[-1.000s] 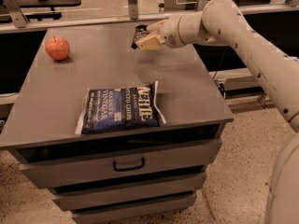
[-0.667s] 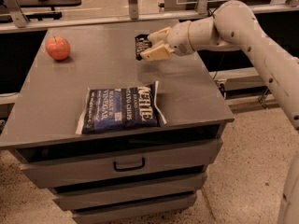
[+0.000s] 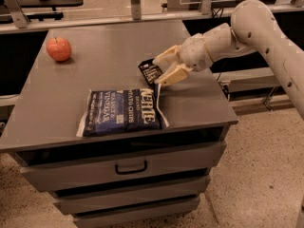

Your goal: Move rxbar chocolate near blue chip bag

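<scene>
The blue chip bag lies flat near the front edge of the grey cabinet top. My gripper reaches in from the right and is shut on the rxbar chocolate, a small black wrapper with white print. The bar is tilted and held just above the bag's upper right corner, close to the surface.
A red apple sits at the back left of the cabinet top. The cabinet has drawers in front. My arm spans the right side. A shelf rail runs behind the cabinet.
My gripper has carried the rxbar from the back of the cabinet top forward and down, to just beside the chip bag's top right corner.
</scene>
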Available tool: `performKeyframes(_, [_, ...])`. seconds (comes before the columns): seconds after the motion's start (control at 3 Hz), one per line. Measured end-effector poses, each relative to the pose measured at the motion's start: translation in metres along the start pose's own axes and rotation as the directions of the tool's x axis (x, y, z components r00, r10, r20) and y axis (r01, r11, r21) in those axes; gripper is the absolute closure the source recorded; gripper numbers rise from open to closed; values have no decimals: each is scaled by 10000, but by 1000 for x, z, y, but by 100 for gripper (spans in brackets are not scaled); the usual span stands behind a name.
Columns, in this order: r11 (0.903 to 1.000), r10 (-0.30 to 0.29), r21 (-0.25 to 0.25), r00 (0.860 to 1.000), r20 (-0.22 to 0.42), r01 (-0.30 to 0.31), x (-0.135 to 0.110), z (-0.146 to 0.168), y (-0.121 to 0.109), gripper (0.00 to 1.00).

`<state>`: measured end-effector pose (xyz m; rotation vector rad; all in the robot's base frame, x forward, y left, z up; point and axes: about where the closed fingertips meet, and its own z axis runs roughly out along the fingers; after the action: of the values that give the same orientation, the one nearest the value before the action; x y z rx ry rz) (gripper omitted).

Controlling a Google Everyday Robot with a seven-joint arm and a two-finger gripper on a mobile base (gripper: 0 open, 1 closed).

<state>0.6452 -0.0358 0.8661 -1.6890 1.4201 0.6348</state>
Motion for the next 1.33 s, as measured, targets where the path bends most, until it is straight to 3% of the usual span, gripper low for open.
performKeyframes(0.33, [9930,-366,-1138,9980,-509,307,14,-10,36,100])
performKeyframes(1.0, [9710,-889,-2319,9882,-1245,581,31,-42,61,100])
performKeyframes(1.33, [9687,-986,-2416,9821,-1606,577,38,-55,58,82])
